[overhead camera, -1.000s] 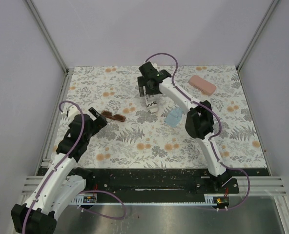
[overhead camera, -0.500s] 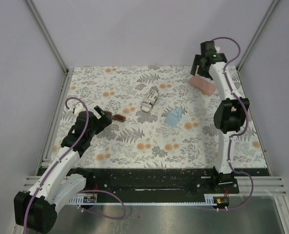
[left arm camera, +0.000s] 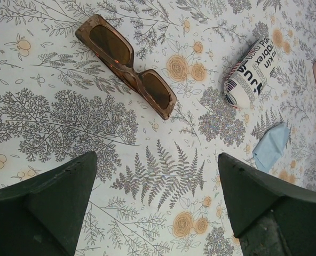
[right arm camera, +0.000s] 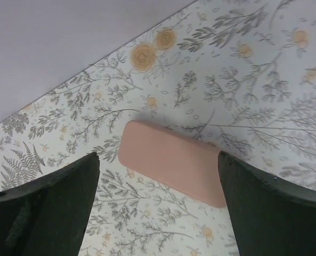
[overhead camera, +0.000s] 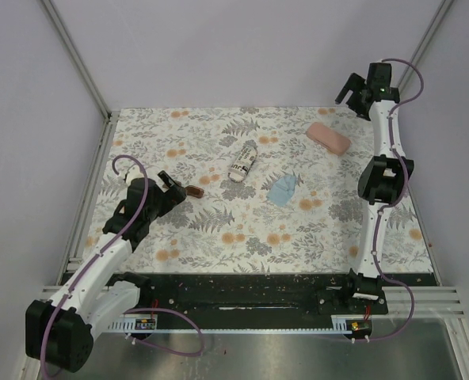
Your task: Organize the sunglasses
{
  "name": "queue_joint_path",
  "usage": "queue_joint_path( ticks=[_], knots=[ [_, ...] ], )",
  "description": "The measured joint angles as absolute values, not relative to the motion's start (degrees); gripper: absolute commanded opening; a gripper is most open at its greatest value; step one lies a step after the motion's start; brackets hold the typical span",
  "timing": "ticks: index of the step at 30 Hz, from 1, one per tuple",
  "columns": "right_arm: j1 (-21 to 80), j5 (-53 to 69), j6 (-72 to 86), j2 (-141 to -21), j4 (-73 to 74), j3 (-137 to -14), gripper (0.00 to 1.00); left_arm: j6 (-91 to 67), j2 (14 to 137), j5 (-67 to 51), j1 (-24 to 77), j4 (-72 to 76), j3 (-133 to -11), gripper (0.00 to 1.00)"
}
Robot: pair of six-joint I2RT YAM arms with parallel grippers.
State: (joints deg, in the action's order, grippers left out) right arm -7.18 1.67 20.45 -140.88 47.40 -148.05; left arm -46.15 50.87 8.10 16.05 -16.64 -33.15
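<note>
Brown-framed sunglasses (left arm camera: 127, 65) lie loose, not yet stowed, just ahead of the spread left claw (left arm camera: 155, 165), while the right claw (right arm camera: 157, 159), also spread, hovers above the pink case (right arm camera: 174, 166)

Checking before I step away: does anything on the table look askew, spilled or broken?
Nothing stands out. The brown sunglasses, rolled pouch, blue cloth and pink case lie apart on the table, all intact.
</note>
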Motion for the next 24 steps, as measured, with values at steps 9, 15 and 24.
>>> queue_joint_path(
  ticks=[9,15,24],
  knots=[
    [-7.3,12.4,25.9,-152.2,35.6,-148.7,0.97,-46.1,52.3,8.1,16.1,-16.2,-33.1,0.99],
    [-7.3,16.3,27.6,-156.8,31.4,-149.6,0.95,-46.0,53.0,8.1,16.1,-16.1,-33.1,0.99],
    [-7.4,22.5,29.3,-156.7,28.6,-144.5,0.93,-45.9,53.7,7.7,16.1,-15.7,-33.1,0.99]
  ],
)
